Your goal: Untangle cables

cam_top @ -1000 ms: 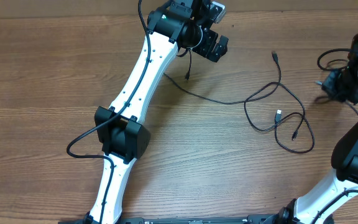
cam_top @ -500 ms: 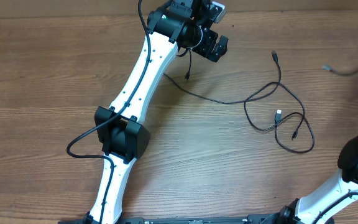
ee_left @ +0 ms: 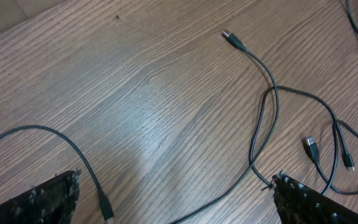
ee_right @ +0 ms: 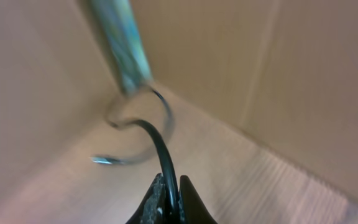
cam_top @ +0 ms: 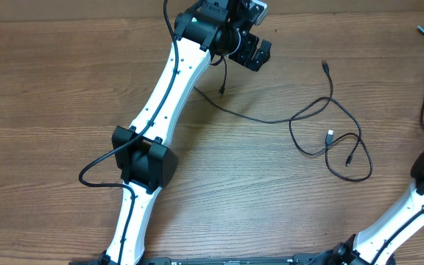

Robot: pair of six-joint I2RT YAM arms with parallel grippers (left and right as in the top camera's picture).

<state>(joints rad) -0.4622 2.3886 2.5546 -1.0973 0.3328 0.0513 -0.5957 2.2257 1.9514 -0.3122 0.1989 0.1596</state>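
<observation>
Black cords: thin black flexible cables with small plug ends [cam_top: 328, 140] lay in crossed loops on the brown wood-grain table [cam_top: 50, 88], right of centre; long tail ran left toward my left arm.
Left pincer: my left pincer [cam_top: 255, 53] hung wide open over the table's far side, holding nothing, the loops off to one side of it.
Right pincer: my right pincer [ee_right: 169, 193] was pinched tight on a single black cord [ee_right: 160, 149], raised off the table; its far end was too blurred to read.
Handling: judged light, limp, no stiffness; a pulled strand would sag and drag its neighbours. Smooth jacket could slide through a loose pinch.
Where to hold: judged best just behind the free silver-tipped plug [ee_left: 230, 37], where that strand lay apart from the crossings.
Risk: pulling mid-loop could tighten the knot.
</observation>
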